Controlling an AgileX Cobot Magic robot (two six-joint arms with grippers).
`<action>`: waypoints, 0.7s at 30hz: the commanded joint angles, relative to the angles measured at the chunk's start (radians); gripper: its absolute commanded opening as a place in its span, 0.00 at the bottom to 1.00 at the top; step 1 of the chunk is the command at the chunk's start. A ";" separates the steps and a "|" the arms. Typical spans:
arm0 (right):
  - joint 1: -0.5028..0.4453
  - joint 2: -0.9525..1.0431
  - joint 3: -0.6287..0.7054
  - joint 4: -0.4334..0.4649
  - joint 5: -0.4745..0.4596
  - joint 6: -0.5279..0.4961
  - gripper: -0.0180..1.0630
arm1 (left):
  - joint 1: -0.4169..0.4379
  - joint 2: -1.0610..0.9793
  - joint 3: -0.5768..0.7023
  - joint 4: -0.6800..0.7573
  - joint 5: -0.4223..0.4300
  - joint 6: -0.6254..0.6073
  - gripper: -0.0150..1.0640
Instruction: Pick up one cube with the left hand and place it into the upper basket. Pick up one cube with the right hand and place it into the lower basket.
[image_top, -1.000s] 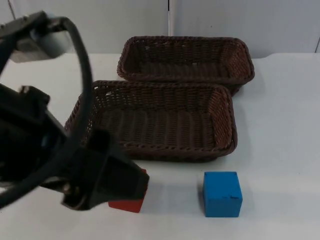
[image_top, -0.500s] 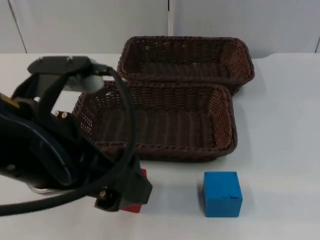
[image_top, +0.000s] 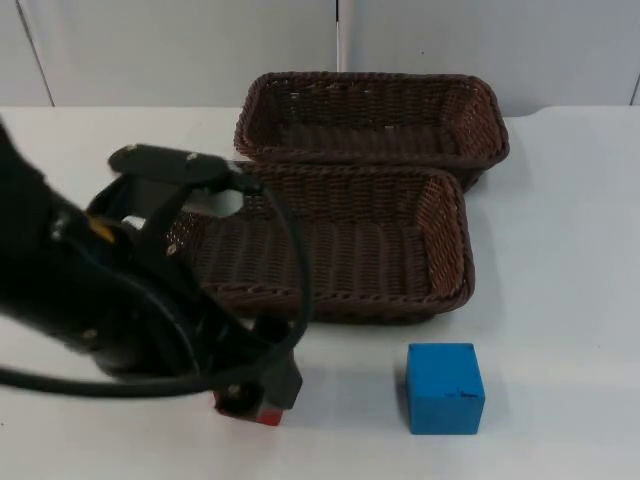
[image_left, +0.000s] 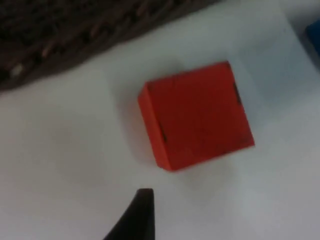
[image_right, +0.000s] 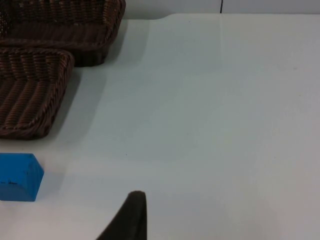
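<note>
Both baskets empty, neither cube lifted
Left claw (image_top: 250, 395), grip state unclear, sits over the red cube (image_left: 195, 115) at lower left; blue cube (image_top: 445, 388) untouched

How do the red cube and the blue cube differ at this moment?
The red cube is red, the blue cube blue. The left end effector hangs over the red cube and hides most of it in the top view; the blue cube stands in the open with no end effector near it. Both rest on the white table, in front of the lower basket.
</note>
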 joint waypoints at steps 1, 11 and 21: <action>-0.005 -0.003 0.007 -0.002 -0.007 -0.015 0.99 | -0.008 0.029 -0.038 0.137 0.025 -0.114 0.92; -0.005 -0.003 0.007 -0.002 -0.007 -0.015 0.99 | -0.006 0.153 -0.147 0.544 0.134 -0.666 0.92; -0.005 -0.003 0.007 -0.002 -0.007 -0.015 0.99 | -0.006 0.159 -0.149 0.525 0.079 -0.754 0.92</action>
